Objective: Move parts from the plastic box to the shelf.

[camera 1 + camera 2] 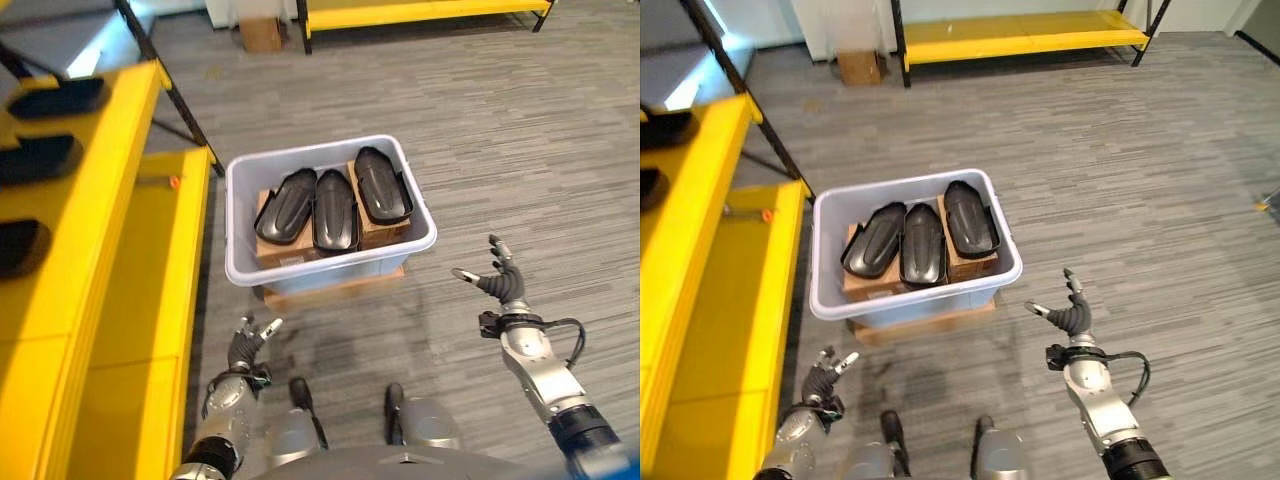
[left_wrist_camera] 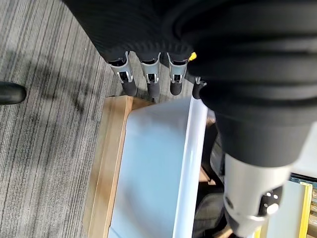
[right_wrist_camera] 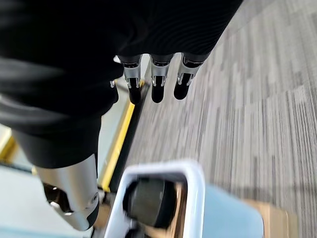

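No legible text, labels, numbers or signs; cardboard boxes (image 1: pixel 285 250) carry print too small to read.

Glossy black parts (image 1: pixel 316 207) lie in a smooth, pale plastic box (image 1: pixel 330 266) on cardboard.

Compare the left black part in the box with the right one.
The left black part lies slanted, leaning toward the middle part; the right black part sits straighter and further back in the plastic box. The left one touches the middle part; the right one stands slightly apart. Both are glossy black shells resting on cardboard.
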Motion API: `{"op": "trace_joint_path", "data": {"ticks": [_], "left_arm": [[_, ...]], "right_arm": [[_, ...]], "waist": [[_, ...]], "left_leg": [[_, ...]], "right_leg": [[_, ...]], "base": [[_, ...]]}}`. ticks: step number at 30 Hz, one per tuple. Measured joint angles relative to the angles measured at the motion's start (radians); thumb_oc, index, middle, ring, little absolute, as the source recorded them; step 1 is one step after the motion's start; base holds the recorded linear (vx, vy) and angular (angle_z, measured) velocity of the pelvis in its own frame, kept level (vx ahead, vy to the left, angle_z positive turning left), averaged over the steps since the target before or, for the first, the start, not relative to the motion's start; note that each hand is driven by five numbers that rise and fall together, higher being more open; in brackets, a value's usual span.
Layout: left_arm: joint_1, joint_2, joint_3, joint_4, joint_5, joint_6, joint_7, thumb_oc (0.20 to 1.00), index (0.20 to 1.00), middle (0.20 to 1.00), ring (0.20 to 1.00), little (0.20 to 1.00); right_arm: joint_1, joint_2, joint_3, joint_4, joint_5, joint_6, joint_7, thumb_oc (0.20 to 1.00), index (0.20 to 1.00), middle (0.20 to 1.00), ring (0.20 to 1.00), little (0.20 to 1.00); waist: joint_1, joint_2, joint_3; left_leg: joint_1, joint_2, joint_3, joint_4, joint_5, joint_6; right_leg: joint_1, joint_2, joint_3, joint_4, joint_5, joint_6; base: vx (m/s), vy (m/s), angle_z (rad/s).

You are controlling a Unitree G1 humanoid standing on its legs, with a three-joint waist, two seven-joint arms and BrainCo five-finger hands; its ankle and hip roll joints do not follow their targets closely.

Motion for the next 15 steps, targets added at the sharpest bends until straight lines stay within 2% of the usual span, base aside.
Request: {"op": "trace_joint_path", "data": {"ticks": [4, 5, 6, 8, 9, 11, 12, 13, 14, 15], "left_arm": [[-0.008, 0.046, -0.005, -0.055, -0.007, 0.0, 0.017, 1.0, 1.0, 1.0, 1.0, 1.0], [-0.009, 0.06, -0.005, -0.074, -0.015, 0.007, 0.017, 1.0, 1.0, 1.0, 1.0, 1.0], [-0.009, 0.052, -0.009, -0.076, -0.018, 0.012, 0.017, 1.0, 1.0, 1.0, 1.0, 1.0], [0.005, 0.024, -0.011, -0.077, -0.033, 0.027, 0.014, 1.0, 1.0, 1.0, 1.0, 1.0], [0.014, 0.012, -0.013, -0.077, -0.034, 0.032, 0.011, 1.0, 1.0, 1.0, 1.0, 1.0], [0.007, 0.011, -0.009, -0.075, -0.032, 0.042, -0.01, 1.0, 1.0, 1.0, 1.0, 1.0], [-0.003, 0.014, -0.009, -0.063, -0.028, 0.042, -0.017, 1.0, 1.0, 1.0, 1.0, 1.0], [-0.018, 0.011, -0.01, -0.044, -0.017, 0.043, -0.028, 1.0, 1.0, 1.0, 1.0, 1.0], [-0.017, 0.009, -0.009, -0.031, -0.003, 0.043, -0.029, 1.0, 1.0, 1.0, 1.0, 1.0], [-0.008, 0.016, -0.009, -0.027, 0.003, 0.042, -0.028, 1.0, 1.0, 1.0, 1.0, 1.0]], "right_arm": [[-0.047, 0.014, 0.005, -0.003, 0.0, -0.022, 0.027, 1.0, 1.0, 1.0, 1.0, 1.0], [-0.09, 0.01, 0.012, -0.001, 0.0, -0.032, 0.043, 1.0, 1.0, 1.0, 1.0, 1.0], [-0.11, 0.006, 0.012, -0.001, 0.001, -0.033, 0.054, 1.0, 1.0, 1.0, 1.0, 1.0], [-0.144, -0.007, 0.022, 0.0, 0.002, -0.034, 0.08, 1.0, 1.0, 1.0, 1.0, 1.0], [-0.157, -0.018, 0.022, -0.001, 0.006, -0.037, 0.096, 1.0, 1.0, 1.0, 1.0, 1.0], [-0.182, -0.046, 0.008, -0.001, 0.016, -0.046, 0.118, 1.0, 1.0, 1.0, 1.0, 1.0], [-0.186, -0.043, -0.011, 0.0, 0.033, -0.047, 0.121, 1.0, 1.0, 1.0, 1.0, 1.0], [-0.188, -0.041, -0.028, 0.003, 0.045, -0.046, 0.12, 1.0, 1.0, 1.0, 1.0, 1.0], [-0.196, -0.041, -0.029, 0.004, 0.05, -0.046, 0.119, 1.0, 1.0, 1.0, 1.0, 1.0], [-0.189, -0.029, -0.018, 0.0, 0.052, -0.05, 0.119, 1.0, 1.0, 1.0, 1.0, 1.0]], "waist": [[0.042, -0.005, 0.009], [0.058, 0.0, 0.037], [0.057, 0.015, 0.046], [0.059, 0.024, 0.053], [0.063, 0.014, 0.06], [0.087, -0.035, 0.085], [0.097, -0.057, 0.092], [0.1, -0.07, 0.099], [0.107, -0.063, 0.101], [0.104, -0.069, 0.098]], "left_leg": [[-0.034, -0.027, 0.003, 0.01, -0.014, 0.019], [-0.049, -0.028, 0.0, 0.021, -0.014, 0.013], [-0.055, -0.02, -0.003, 0.024, -0.013, 0.01], [-0.069, -0.006, -0.004, 0.038, -0.016, 0.002], [-0.074, 0.003, -0.005, 0.051, -0.021, -0.004], [-0.108, 0.02, -0.024, 0.122, -0.055, -0.01], [-0.125, 0.016, -0.024, 0.168, -0.092, 0.009], [-0.15, -0.005, -0.024, 0.254, -0.142, 0.048], [-0.144, -0.01, -0.053, 0.276, -0.19, 0.062], [-0.123, -0.006, -0.049, 0.266, -0.197, 0.052]], "right_leg": [[0.015, -0.094, -0.016, -0.113, 0.056, 0.062], [0.023, -0.101, -0.028, -0.138, 0.124, 0.093], [0.023, -0.092, -0.031, -0.145, 0.13, 0.089], [0.023, -0.076, -0.037, -0.158, 0.141, 0.085], [0.026, -0.066, -0.038, -0.163, 0.142, 0.083], [0.032, -0.047, -0.047, -0.165, 0.138, 0.069], [0.034, -0.052, -0.06, -0.153, 0.135, 0.065], [0.032, -0.069, -0.065, -0.114, 0.127, 0.07], [-0.005, -0.074, -0.064, -0.015, 0.113, 0.063], [-0.036, -0.082, -0.063, 0.076, 0.115, 0.059]], "base": [[0.0, 0.091, 0.0], [0.01, 0.184, 0.01], [-0.01, 0.153, -0.02], [-0.01, 0.087, -0.02], [0.01, 0.143, -0.01], [0.09, 0.201, 0.08], [0.15, 0.17, 0.19], [0.17, 0.091, 0.1], [0.09, 0.027, 0.03], [0.1, -0.042, -0.04]]}}
